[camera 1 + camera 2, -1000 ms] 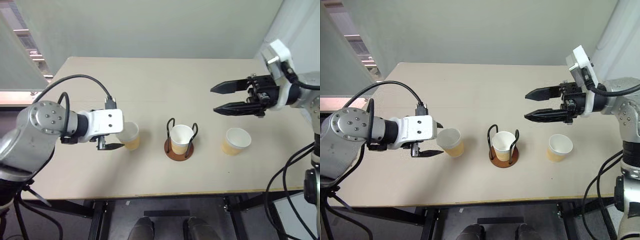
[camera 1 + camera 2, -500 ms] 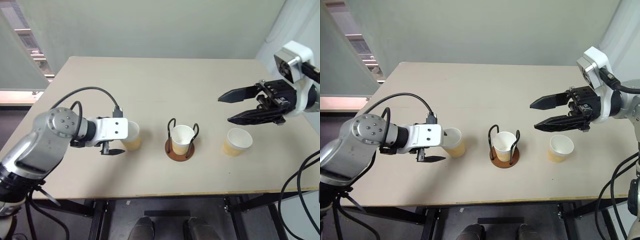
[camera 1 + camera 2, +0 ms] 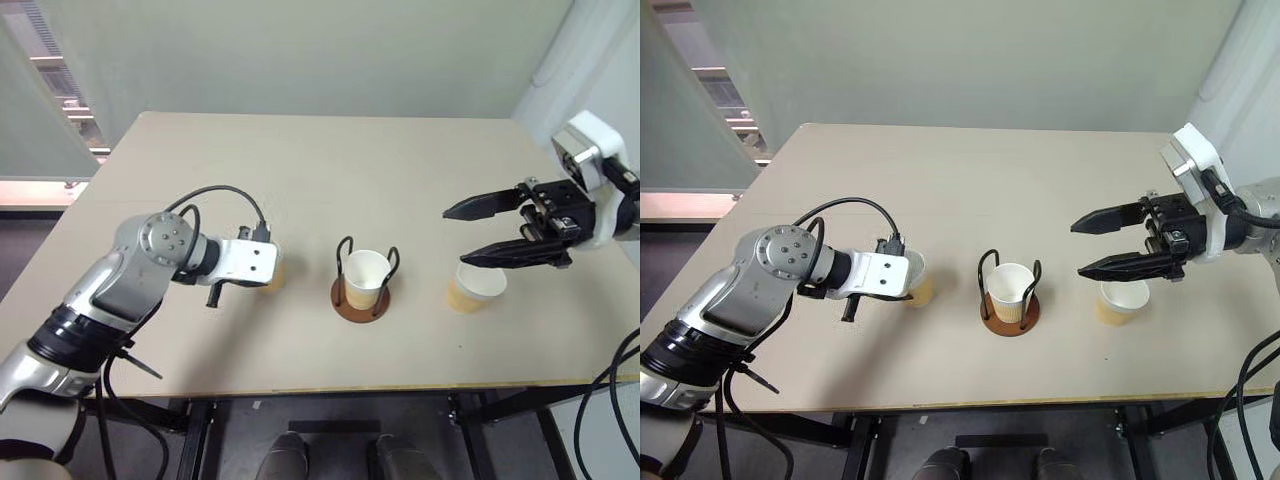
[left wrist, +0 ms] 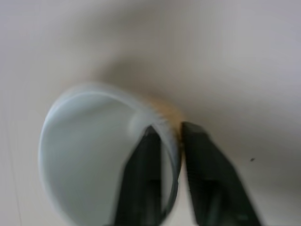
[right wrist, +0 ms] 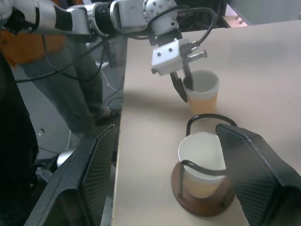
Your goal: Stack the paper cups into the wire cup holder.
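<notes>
The left tool (image 4: pixel 167 141) is clamped on the wall of the left cup (image 3: pixel 920 290), one finger inside the rim and one outside, as the left wrist view shows. This cup stands on the table (image 3: pixel 300 170), at 9 o'clock of the wire cup holder (image 3: pixel 358 297) and well apart from it. The holder sits near the middle of the table's front edge with one cup (image 3: pixel 365 277) already seated between its wire loops. The third cup (image 3: pixel 472 288) stands at 3 o'clock of the holder. The right tool (image 3: pixel 478 232) hangs just above that cup, fingers apart, holding nothing.

Step in hand: grasp and lift the left cup. Recommended procedure:
- Keep the pinch light; the thin paper wall probably deforms easily.
- Lift straight up until the cup base clears the wire loops.
- Carry toward 3 o'clock, centre over the seated cup, keep upright, then lower.
- Hold the right tool clear of the holder.

No brand, label or writing is legible on any item.
</notes>
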Tool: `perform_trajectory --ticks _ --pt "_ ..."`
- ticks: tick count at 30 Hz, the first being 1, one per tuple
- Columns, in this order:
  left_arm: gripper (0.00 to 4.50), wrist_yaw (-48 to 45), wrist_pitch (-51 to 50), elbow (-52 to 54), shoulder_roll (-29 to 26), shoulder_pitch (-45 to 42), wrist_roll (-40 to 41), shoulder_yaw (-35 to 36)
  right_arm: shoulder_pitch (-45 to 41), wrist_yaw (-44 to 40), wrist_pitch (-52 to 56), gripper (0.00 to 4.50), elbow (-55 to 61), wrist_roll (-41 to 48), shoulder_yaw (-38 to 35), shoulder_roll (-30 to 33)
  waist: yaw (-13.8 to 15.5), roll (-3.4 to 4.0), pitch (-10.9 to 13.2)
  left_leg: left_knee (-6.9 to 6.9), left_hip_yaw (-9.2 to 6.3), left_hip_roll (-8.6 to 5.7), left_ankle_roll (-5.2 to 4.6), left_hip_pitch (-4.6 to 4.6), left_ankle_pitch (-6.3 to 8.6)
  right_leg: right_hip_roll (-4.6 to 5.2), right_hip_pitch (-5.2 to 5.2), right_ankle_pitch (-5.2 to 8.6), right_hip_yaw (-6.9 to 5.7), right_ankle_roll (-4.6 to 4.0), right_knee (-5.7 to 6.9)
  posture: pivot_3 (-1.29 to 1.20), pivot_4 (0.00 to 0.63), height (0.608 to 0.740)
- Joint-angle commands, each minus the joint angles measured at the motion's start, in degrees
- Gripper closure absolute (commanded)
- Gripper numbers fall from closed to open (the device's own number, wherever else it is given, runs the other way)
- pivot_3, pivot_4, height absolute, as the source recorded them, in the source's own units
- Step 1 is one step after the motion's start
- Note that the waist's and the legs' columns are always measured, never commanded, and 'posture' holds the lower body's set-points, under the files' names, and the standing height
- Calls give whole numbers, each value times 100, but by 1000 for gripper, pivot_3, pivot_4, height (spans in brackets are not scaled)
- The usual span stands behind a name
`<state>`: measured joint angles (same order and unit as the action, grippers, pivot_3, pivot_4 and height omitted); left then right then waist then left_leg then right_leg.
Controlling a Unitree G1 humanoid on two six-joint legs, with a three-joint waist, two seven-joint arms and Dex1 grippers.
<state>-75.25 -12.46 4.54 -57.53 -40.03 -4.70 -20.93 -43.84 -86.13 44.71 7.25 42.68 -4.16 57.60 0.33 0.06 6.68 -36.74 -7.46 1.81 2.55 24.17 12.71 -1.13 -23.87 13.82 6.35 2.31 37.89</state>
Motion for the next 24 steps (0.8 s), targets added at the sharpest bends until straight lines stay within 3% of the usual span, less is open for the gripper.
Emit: perform_trajectory --ticks 1,7,15,24 --pt "4492 -307 -83 220 -16 -155 351 344 11 -61 -228 945 112 58 -300 135 -2 0 0 -1 0 0 0 0 0 0 0 0 0 1 0 0 150 740" --pt "4492 -727 -899 423 66 -706 1241 811 -4 -202 -159 945 -47 77 -196 318 15 0 0 -23 -1 1 -3 8 1 -2 2 -5 0 9 1 0 150 740" --pt "4492 -1136 -2317 264 723 -2620 2622 1112 265 -374 439 945 170 545 -426 789 69 -2 -1 -39 8 -9 -14 21 8 11 8 -11 4 20 -15 0 150 740" --pt "4492 -1309 -1545 -817 1767 -3171 2231 339 744 180 612 945 717 847 -921 782 76 -2 -1 -53 13 -10 -29 14 16 9 24 -10 12 63 -16 0 150 740"
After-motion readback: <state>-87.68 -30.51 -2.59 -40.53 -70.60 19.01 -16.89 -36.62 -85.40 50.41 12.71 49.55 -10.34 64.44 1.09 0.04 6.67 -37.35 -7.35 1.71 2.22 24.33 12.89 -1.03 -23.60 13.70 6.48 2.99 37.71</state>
